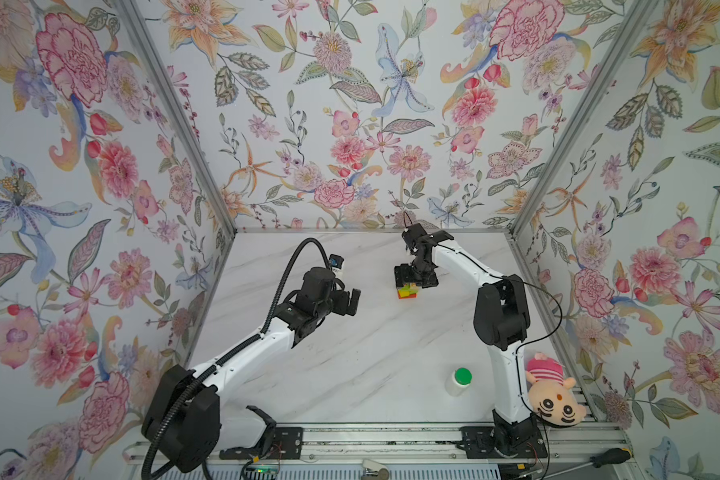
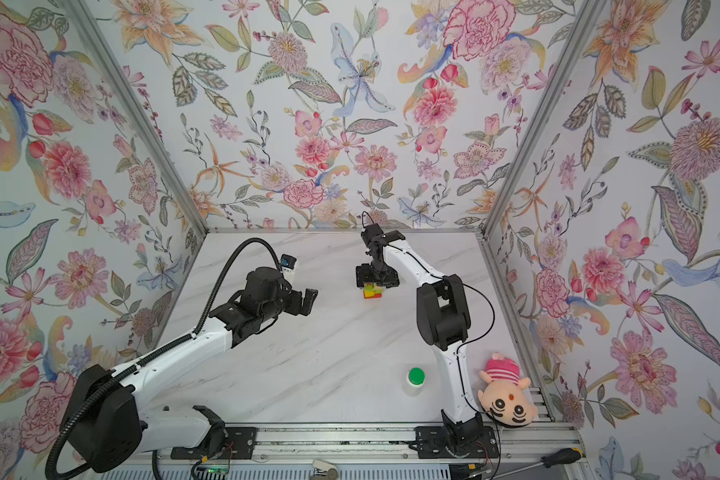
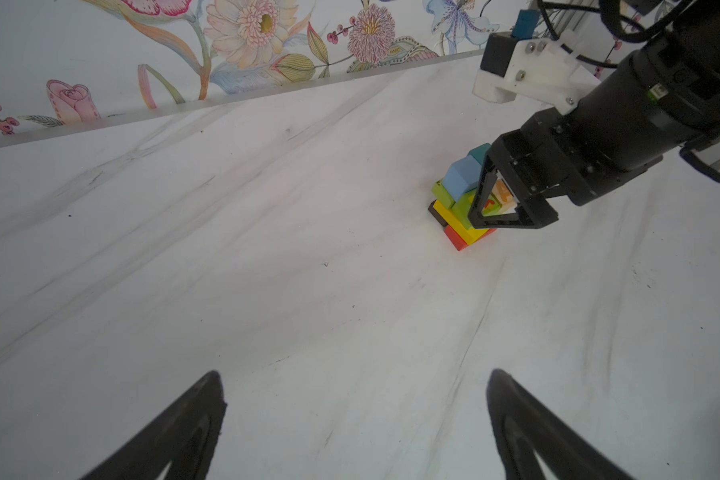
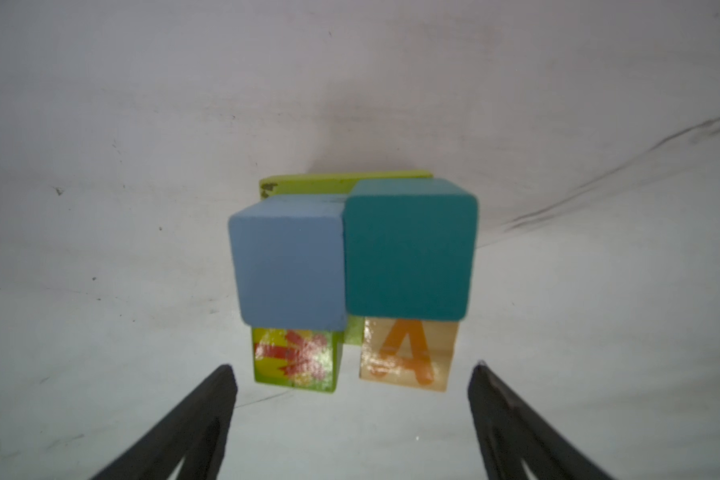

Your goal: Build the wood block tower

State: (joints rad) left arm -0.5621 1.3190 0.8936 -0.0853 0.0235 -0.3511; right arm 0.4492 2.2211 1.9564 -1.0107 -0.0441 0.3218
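Under parted right fingers [image 4: 196,424], tower [image 4: 350,257]

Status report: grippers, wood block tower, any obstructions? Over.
Left gripper open, empty, aside. Right gripper open, straddling multicoloured wood block tower. White green-capped bottle and plush doll stand well clear.

The right pincer [image 4: 353,368] stands with jaws spread wide, both fingertips clear of the tower [image 4: 375,216]. The light-blue cube [image 4: 287,266] and the teal cube [image 4: 410,249] touch on top. Beneath them are the red-marked green cube [image 4: 294,359] and the tan "A" cube [image 4: 406,353], with a gap between, and a lime-green oblong [image 4: 308,183]. The desk [image 4: 100,124] is white and veined.
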